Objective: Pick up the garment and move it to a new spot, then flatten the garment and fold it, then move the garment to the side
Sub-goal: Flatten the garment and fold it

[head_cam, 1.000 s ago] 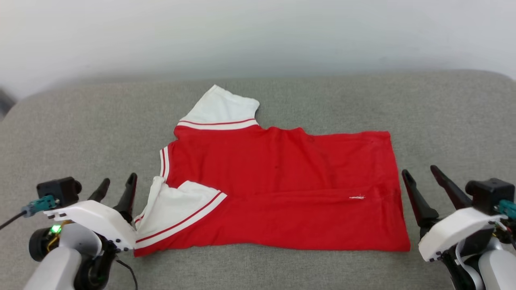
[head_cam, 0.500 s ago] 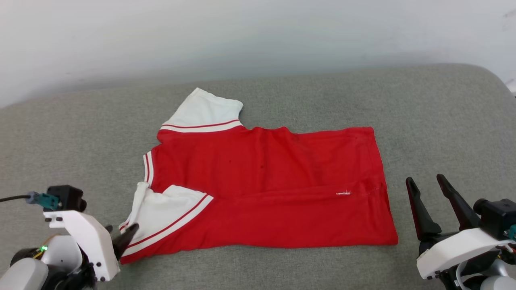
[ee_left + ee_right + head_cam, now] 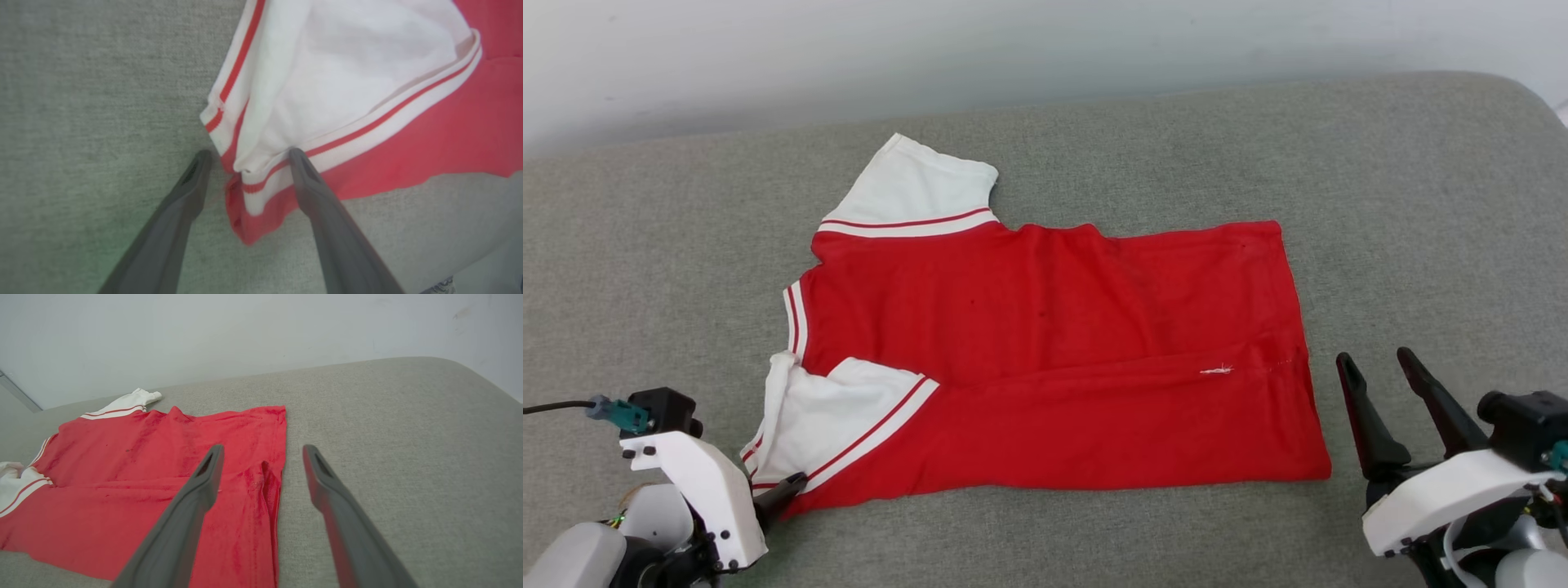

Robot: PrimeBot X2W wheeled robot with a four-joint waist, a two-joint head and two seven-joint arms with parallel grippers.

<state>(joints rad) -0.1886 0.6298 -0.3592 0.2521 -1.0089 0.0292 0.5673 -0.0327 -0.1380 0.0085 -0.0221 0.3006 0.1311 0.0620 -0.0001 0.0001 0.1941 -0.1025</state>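
Grey cloth pad (image 3: 1380, 204) across the whole view, its corner rounding off at two o'clock. Dead centre on it lies the shirt (image 3: 1054, 327), red, spread flat, running from nine to three, hem end at three. The far sleeve (image 3: 915, 188), white with red striping, sticks out toward eleven, flat on the pad. The near sleeve (image 3: 841, 408) sits at eight, turned in over the red. The six o'clock edge is folded over, and a white thread (image 3: 1218, 371) sits on that crease at four.
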